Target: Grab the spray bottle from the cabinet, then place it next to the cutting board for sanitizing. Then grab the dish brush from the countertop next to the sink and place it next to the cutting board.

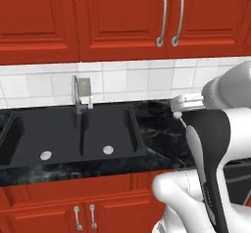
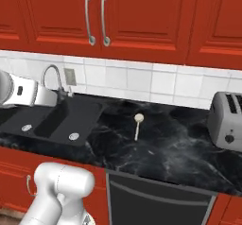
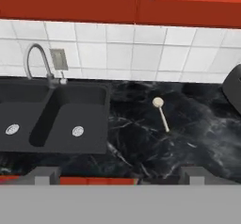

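Ahead of and below the claw (image 3: 120, 175), a little to its right, the dish brush (image 3: 161, 113) lay flat on the black marble desk (image 3: 141, 148), its round pale head toward the tiled wall and its thin handle pointing back at us. We saw the claw with its fingers spread wide apart and nothing between them, hanging well above the desk and well apart from the brush. To the claw's left sat the double-basin sink (image 3: 52, 119) with its curved faucet (image 3: 37, 60); the brush rested near the sink's right rim but not touching it. Above and beyond the claw the red cabinet (image 2: 94, 16) doors were shut. We could not make out the spray bottle or the cutting board from here. We judged the brush pickup to be the step in hand, and the risks plain enough: the handle was slim and lay low on a glossy surface, so a descent off its line could close on air or nudge it aside, and a grip near the head end might let it swing or slip out during the carry.
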### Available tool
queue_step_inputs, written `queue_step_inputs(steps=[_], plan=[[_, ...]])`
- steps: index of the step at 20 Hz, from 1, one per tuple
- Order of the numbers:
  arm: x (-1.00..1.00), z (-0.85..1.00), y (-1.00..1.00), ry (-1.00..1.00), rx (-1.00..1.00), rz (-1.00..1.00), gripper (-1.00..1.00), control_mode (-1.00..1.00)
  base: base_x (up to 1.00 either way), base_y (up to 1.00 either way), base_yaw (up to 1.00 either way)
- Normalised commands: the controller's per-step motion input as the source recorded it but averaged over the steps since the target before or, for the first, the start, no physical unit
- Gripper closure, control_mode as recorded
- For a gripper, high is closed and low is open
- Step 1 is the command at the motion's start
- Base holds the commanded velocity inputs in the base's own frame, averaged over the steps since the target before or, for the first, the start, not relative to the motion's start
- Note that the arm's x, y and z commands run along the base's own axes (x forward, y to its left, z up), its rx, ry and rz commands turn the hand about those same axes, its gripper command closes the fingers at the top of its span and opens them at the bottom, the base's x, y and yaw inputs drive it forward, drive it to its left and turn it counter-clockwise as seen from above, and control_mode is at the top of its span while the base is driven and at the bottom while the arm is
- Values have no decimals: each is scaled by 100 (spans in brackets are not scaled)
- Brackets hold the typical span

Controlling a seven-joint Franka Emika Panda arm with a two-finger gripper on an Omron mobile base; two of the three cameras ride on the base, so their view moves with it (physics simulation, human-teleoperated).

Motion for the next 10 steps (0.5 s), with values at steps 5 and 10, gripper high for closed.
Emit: queue_step_inputs(steps=[5, 10], plan=[[0, 0, 0, 0, 0, 0, -100, 100, 31, -100, 7], [0, 0, 0, 0, 0, 0, -100, 100, 5, -59, -3]])
